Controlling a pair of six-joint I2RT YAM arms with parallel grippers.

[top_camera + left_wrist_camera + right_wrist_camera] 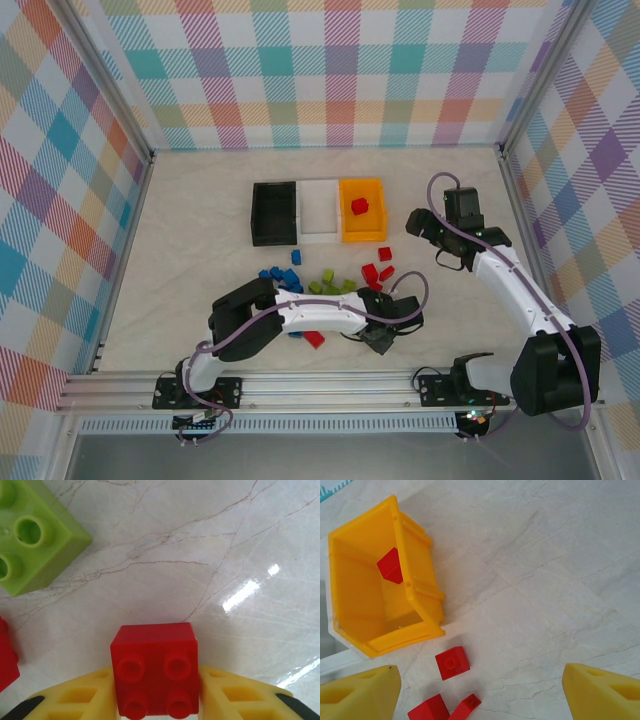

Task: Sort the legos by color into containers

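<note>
In the top camera, the three containers stand in one row at the far middle of the counter [200, 230], side against side: the black bin [272, 213] on the left, the white bin [318, 210] in the middle, the orange bin [370, 228] on the right. One red lego [359, 206] lies inside the orange one. In front of the row, the loose pieces lie in groups: blue legos [281, 276] on the left, green legos [330, 284] in the middle, red legos [378, 270] on the right. The left pincer [385, 338] is low at the near side of these groups, and from here I cannot tell its state. The right pincer [420, 228] is just right of the orange bin, over bare counter. In the left wrist camera, the left pincer [155, 675] pinches a red block [155, 650] with its four studs facing the camera, and a yellow finger [75, 697] presses on each side of it. A green lego [35, 535] lies apart at the upper left, and a part of another red piece [6, 655] shows at the left edge. In the right wrist camera, the right pincer [481, 672] is spread wide, with nothing between its yellow fingers [360, 695]. Beyond them stands the orange bin [415, 580] with the red lego [390, 566] inside. Three red legos [452, 662] lie on the counter [545, 580] just outside its near corner.
</note>
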